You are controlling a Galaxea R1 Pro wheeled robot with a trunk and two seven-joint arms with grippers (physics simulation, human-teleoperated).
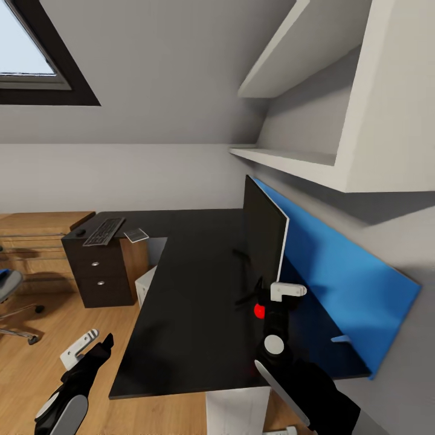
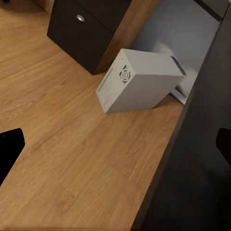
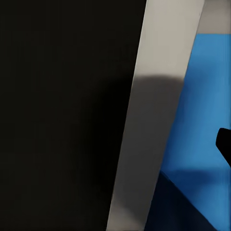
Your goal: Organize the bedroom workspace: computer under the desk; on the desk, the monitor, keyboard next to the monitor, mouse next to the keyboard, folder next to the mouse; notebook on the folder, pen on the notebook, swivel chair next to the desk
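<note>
The monitor [image 1: 264,238] stands edge-on on the black desk [image 1: 193,302], in front of the blue back panel. My right gripper [image 1: 272,296] is open at its near lower corner by the red dot. In the right wrist view the right gripper [image 3: 115,149] straddles the monitor's edge [image 3: 159,115]. The keyboard [image 1: 104,231], the mouse [image 1: 80,232] and the flat grey notebook [image 1: 136,235] lie on the far wing. The computer [image 2: 139,82] stands on the floor under the desk. My left gripper [image 1: 96,344] hangs open over the floor. The swivel chair [image 1: 11,296] is cut off at the left. The folder is partly in view on the chair; the pen is out of view.
A black drawer unit [image 1: 99,272] carries the desk's far wing, with a wooden chest of drawers [image 1: 36,241] beside it. White wall shelves [image 1: 314,157] overhang the monitor. Wooden floor [image 1: 72,326] lies between chair and desk.
</note>
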